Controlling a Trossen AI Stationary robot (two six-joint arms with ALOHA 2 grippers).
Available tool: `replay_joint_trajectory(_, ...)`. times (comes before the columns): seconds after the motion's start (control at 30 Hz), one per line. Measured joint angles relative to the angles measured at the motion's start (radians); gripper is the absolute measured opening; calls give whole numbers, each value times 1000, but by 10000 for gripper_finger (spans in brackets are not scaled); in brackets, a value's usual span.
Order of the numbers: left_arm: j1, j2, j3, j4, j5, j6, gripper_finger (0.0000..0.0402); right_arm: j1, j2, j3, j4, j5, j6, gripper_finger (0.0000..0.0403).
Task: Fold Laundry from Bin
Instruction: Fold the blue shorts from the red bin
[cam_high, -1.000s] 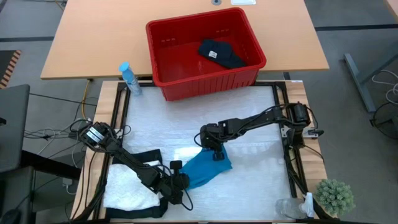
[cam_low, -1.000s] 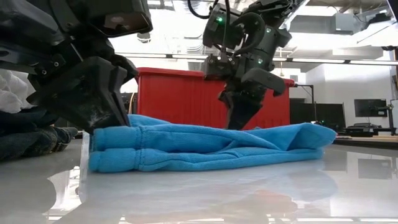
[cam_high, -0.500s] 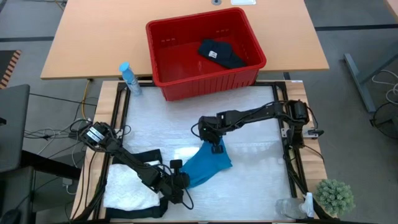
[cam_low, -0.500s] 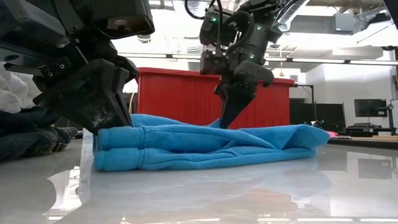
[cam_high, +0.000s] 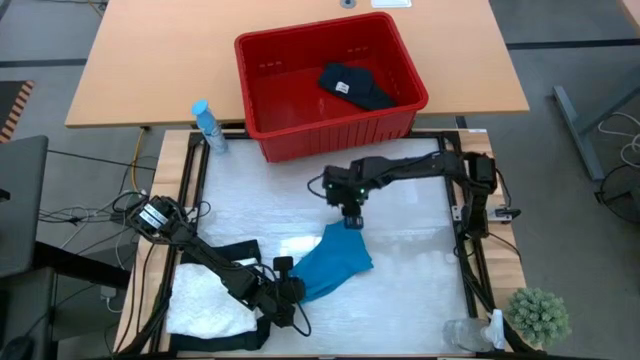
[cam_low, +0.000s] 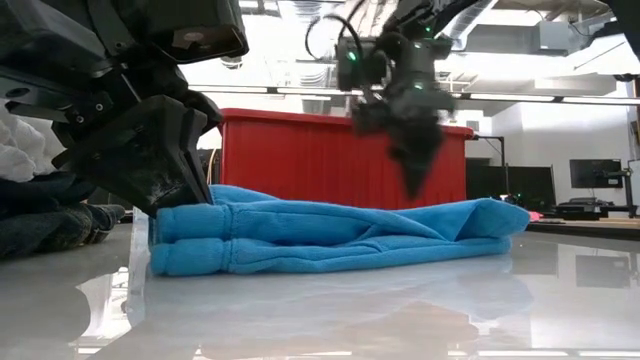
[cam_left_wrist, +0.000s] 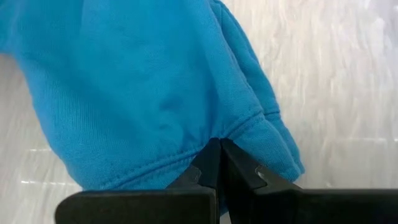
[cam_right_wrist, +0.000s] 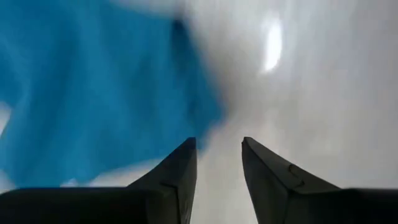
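Left wrist view, shut jaws pinching soft blue fleece garment (cam_left_wrist: 143, 93) hem, right jaws parted, empty.

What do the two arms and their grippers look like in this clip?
Both arms are dark, jointed and slim, with black cables trailing at their bases. The left gripper has black wedge-shaped fingers tapering to narrow tips on a flat black bar. The right gripper has the same black tapered fingers; small green lights glow on its wrist housing in the low view.

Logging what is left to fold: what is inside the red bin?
One dark garment lies against the far right wall of the red bin; the floor is otherwise bare. Whatever lies under that garment is hidden.
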Motion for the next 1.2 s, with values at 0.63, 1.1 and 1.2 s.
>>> replay_joint_trajectory(0.63, 1, 0, 0, -7, 1, -3, 0, -1, -108, -207, 173, -27, 335, 167)
replay_joint_trajectory(1.1, 1, 0, 0, -10, 1, 14, 0, 41, -103, -217, 212, -56, 182, 167)
replay_joint_trajectory(1.2, 1, 0, 0, -11, 1, 21, 0, 40, -104, -264, 239, -55, 179, 167)
